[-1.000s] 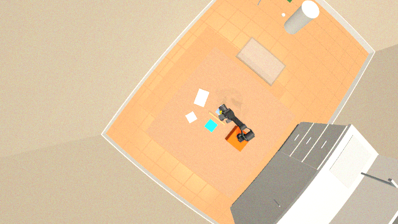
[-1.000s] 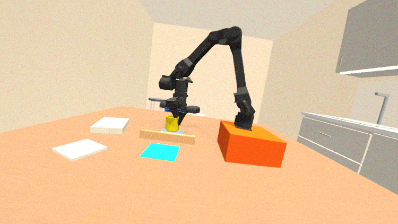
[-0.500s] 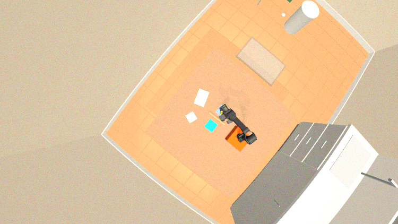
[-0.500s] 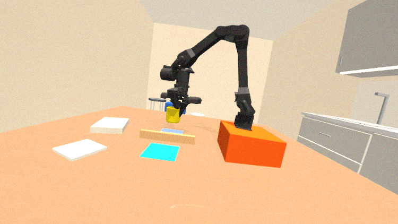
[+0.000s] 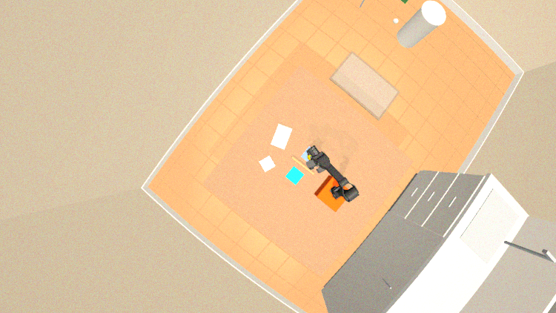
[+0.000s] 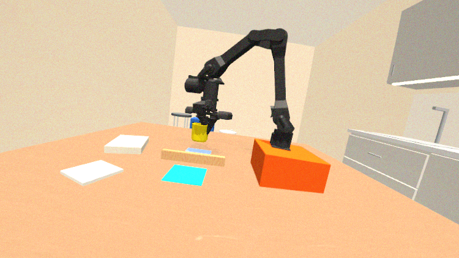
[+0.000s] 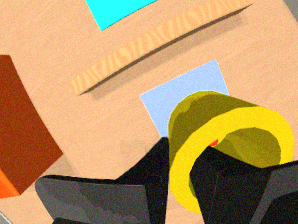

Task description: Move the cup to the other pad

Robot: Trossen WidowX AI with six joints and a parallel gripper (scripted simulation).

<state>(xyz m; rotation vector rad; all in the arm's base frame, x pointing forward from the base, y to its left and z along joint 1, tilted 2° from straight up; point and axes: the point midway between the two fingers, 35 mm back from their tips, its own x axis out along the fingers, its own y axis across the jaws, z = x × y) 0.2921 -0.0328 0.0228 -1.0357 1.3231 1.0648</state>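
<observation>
My hand [image 6: 203, 123] pinches the yellow marble-filled cup [image 6: 199, 132] by its rim; tilting or clipping the wooden bar [image 6: 193, 157] risks spilling.

Your arm [image 6: 278, 80] is matt black throughout, built of slim rounded links that meet at thicker, drum-shaped joints. You can see two grey bands on it: one ringing the upright link low down, just above the blocky base joint [image 6: 281, 128], and one ringing the forward link near the wrist. The wrist housing [image 6: 205, 86] is a squarish black block with a short cylinder jutting from one side. Below it, your gripper [image 6: 203, 123] carries a flat crossbar with a stub protruding sideways. In the wrist view its fingers appear as broad, angular black wedges, and a dark grey plate edges the housing. No cables, screws or markings are discernible.
</observation>
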